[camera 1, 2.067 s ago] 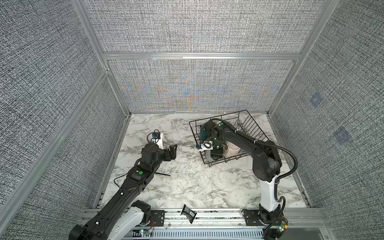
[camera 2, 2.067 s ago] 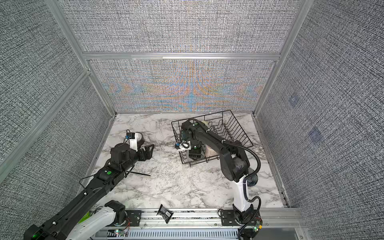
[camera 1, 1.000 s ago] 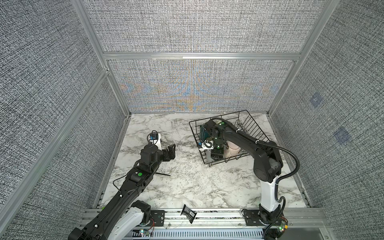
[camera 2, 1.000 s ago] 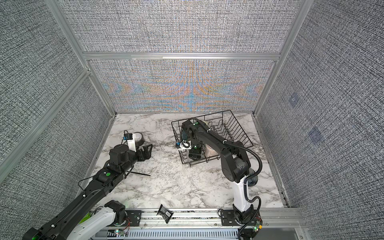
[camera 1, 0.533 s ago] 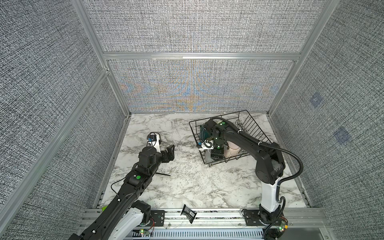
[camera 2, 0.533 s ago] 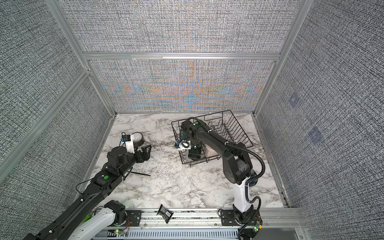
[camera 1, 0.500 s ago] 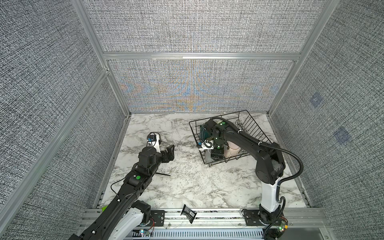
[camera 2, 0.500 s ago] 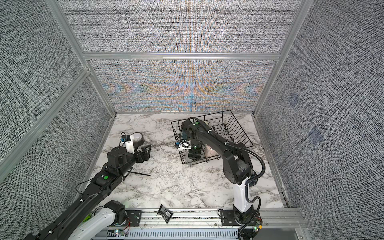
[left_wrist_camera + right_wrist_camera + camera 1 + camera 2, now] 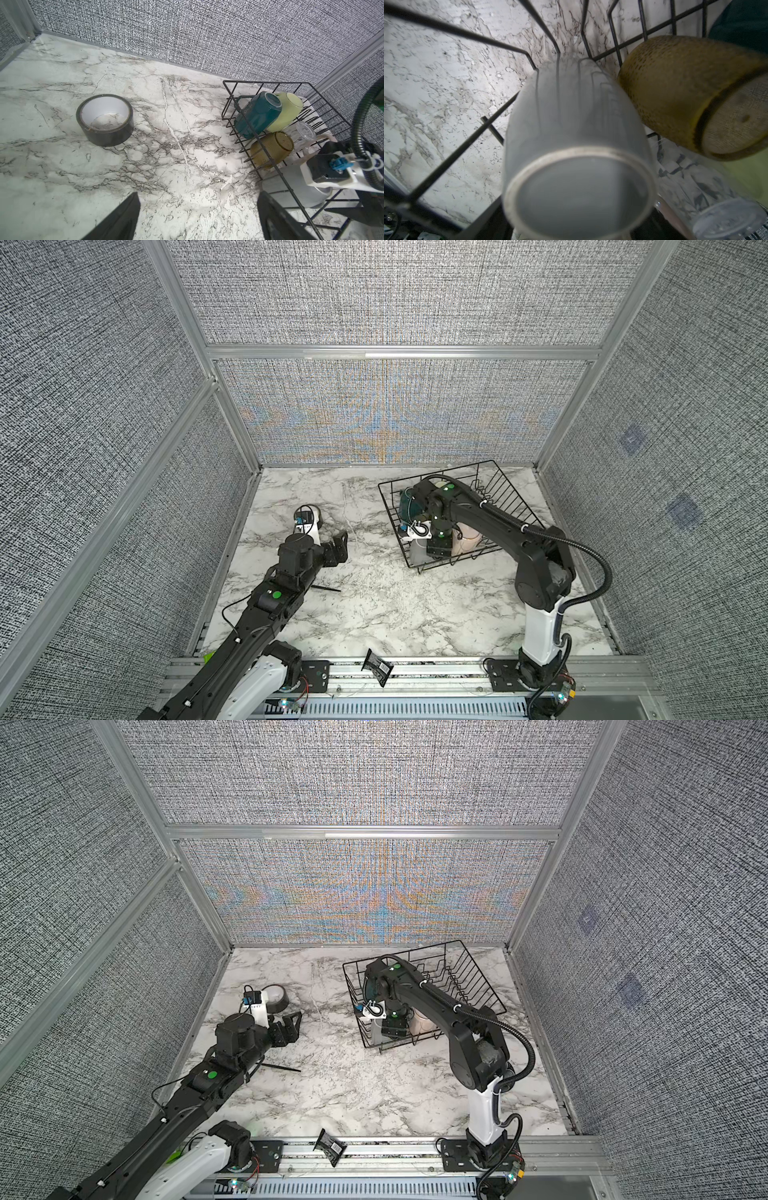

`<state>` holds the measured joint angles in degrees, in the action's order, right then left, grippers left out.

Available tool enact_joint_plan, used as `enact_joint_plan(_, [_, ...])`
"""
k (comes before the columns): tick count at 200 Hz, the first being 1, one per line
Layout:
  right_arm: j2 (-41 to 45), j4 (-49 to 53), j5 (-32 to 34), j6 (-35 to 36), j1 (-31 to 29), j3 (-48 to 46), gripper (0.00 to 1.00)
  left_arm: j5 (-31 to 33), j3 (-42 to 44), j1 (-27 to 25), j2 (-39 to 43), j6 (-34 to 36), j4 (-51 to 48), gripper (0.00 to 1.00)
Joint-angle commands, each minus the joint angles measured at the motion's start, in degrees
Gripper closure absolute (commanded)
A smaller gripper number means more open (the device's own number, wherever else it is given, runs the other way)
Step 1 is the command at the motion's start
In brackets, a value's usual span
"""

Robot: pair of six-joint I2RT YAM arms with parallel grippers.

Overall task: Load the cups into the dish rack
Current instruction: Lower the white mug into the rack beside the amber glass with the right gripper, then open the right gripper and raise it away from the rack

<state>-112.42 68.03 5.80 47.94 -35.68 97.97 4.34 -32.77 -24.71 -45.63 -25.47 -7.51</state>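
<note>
The marble bench (image 9: 395, 605) carries the black wire dish rack (image 9: 465, 977) at its far right, set at an angle to the bench edges. The right arm reaches over the rack's near left corner, and the right end effector (image 9: 436, 556) points down inside it, directly over the grey mug (image 9: 571, 124). That mug's base ring faces the right wrist camera and fills the view, but no fingers show there; the end effector is open and does not grip the mug. The left arm lies low over the left side of the bench. The left end effector (image 9: 198, 195) is spread wide with nothing between its fingers, well apart from the rack. All six cups are inside the rack. The teal mug (image 9: 257, 114) and the light green mug (image 9: 286, 110) lie tilted side by side, touching, against the far left wall. The tall pink mug (image 9: 467, 541) is partly hidden behind the right arm. The amber glass tumbler (image 9: 270, 149) lies tilted, base up, between the teal mug and the grey mug. A black tape roll (image 9: 108, 135) lies flat on the bench, outside the rack and just beyond the left end effector. The small clear glass (image 9: 304, 131) sits inverted beside the tumbler. A thin black rod (image 9: 326, 588) lies on the bench beside the left arm.
</note>
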Motion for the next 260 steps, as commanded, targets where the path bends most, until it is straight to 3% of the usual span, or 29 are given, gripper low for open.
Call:
enact_joint_plan(1, [-0.64,-0.54,2.6,1.19,0.3,-0.32,0.22,0.74,-0.37,-0.03,0.48,0.52,-0.35,0.11])
enact_joint_plan(75, [2.34,-10.2,8.88,3.79,2.69,-4.88,0.22,0.28,-0.14,-0.04,0.99,0.07,0.06,0.11])
enact_joint_plan(109, [3.72,-14.35,7.95,3.24,2.66,-5.41,0.23,0.01,-0.18,0.0,0.39,-0.11,0.57,0.11])
enact_joint_plan(167, [8.26,-8.26,5.95,2.74,2.65,-5.02,0.2,0.39,-0.71,-0.02,0.44,0.05,-0.66,0.11])
enact_joint_plan(206, [10.84,-3.57,-0.04,-6.78,0.77,0.46,0.17,0.82,0.49,-0.05,0.89,-0.17,0.01,0.11])
enact_joint_plan(246, [10.13,-7.68,1.14,-28.25,-1.68,2.98,0.14,0.9,0.64,-0.03,-0.88,-0.37,1.11,0.11])
enact_joint_plan(260, [8.48,-8.43,5.78,-38.62,-3.57,4.91,0.14,2.87,-0.28,-0.03,-1.9,-0.86,-0.29,0.11])
